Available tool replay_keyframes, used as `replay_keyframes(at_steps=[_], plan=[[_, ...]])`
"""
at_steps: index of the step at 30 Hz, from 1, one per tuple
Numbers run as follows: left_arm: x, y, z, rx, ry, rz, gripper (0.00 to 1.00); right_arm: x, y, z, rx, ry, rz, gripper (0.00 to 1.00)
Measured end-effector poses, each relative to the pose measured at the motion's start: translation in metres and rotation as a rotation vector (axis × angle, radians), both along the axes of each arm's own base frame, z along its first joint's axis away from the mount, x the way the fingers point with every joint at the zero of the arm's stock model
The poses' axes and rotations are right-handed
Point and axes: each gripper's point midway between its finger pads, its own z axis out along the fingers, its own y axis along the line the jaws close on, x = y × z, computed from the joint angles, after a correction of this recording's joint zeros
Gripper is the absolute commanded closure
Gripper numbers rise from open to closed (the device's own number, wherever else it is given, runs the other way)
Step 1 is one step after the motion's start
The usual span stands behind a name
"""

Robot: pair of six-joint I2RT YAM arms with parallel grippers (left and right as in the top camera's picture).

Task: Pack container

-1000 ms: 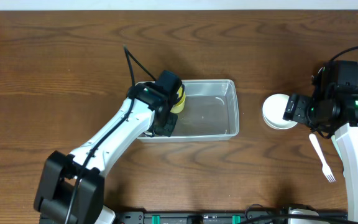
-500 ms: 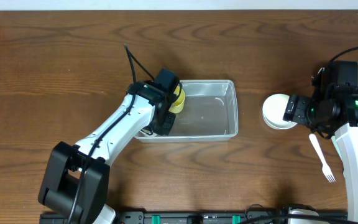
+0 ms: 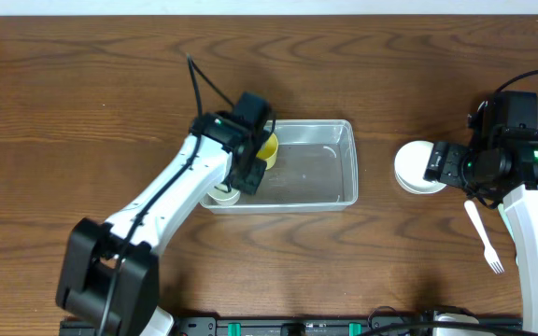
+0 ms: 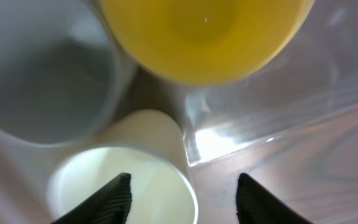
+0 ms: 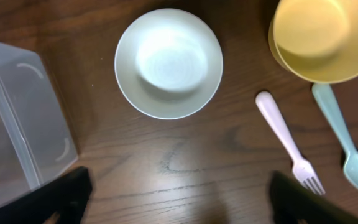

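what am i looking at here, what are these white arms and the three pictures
Two robot arms, left arm and right arm, work at a wooden table. The wide picture is from a camera overhead; the two close ones are from a camera on each wrist. The left tool is open over the left end of the clear container, above a yellow cup, a grey cup and a cream cup. The right tool hangs open, holding nothing; below it lie a white bowl, a yellow bowl, a fork and a teal spoon.
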Motion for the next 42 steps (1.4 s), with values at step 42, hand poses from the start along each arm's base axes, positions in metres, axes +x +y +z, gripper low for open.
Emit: replay_keyframes(at_steps=[42], plan=[[0.001, 0.184, 0.107, -0.068, -0.154, 0.776, 0.02, 0.076, 0.059, -0.081, -0.135, 0.219, 0.444, 0.01]])
